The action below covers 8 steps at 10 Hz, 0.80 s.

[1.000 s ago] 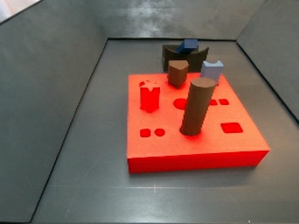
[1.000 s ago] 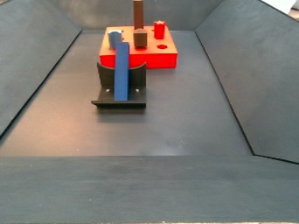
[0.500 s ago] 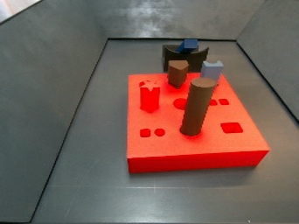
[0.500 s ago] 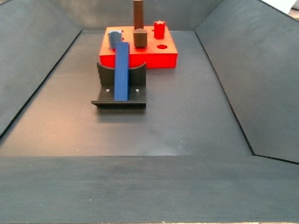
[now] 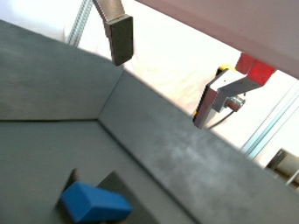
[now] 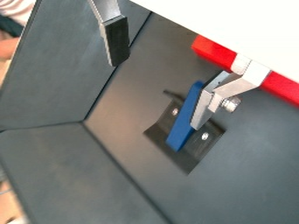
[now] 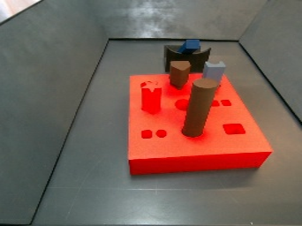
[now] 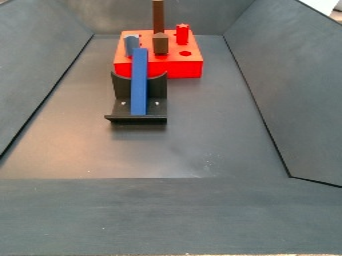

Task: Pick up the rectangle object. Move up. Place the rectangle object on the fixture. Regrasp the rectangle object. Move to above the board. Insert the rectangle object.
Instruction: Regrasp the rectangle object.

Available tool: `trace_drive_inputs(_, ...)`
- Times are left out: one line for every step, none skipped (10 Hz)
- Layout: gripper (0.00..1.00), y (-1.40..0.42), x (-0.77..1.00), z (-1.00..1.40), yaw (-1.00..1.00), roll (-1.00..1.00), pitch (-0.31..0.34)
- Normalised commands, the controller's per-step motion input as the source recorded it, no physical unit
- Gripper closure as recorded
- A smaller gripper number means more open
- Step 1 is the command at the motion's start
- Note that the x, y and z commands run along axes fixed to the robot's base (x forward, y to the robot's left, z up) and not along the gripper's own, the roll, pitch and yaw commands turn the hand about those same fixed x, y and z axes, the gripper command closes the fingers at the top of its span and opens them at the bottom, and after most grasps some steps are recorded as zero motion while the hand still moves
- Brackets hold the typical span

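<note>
Gripper (image 6: 170, 66) hangs wide open and empty above the long saturated blue rectangular bar (image 8: 139, 79), leaning at a slant on the dark fixture (image 8: 138, 110) at centre-left, before the bright red board (image 8: 186, 66).

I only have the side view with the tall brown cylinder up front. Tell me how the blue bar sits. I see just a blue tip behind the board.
Observer: In a side view from the fixture's end, the blue bar leans at a slant on the fixture, which sits on the floor in front of the red board.
Operator: Report the gripper. It's not in my picture.
Observer: It shows only in the wrist views. The gripper is up above the bar, fingers wide apart, with nothing held between them.
</note>
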Motion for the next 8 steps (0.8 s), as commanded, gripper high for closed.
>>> trace_drive_inputs(0.0,-0.05,0.1,-0.01,0.18,0.63,0.146)
trace_drive_inputs(0.0,-0.05,0.1,-0.01,0.19,0.44,0.126)
trace_drive_inputs(0.0,-0.04,0.09,0.0,0.2,0.24,0.09)
trace_drive_inputs(0.0,-0.03,0.09,0.0,0.2,0.2,0.065)
trace_drive_inputs(0.0,0.05,0.03,-1.0,0.14,0.14,0.103)
trace_drive_inputs(0.0,0.05,0.03,-1.0,0.13,0.14,0.096)
trace_drive_inputs(0.0,0.04,0.04,-1.0,0.14,0.12,0.044)
trace_drive_inputs(0.0,0.04,0.05,-1.0,0.14,0.1,0.021)
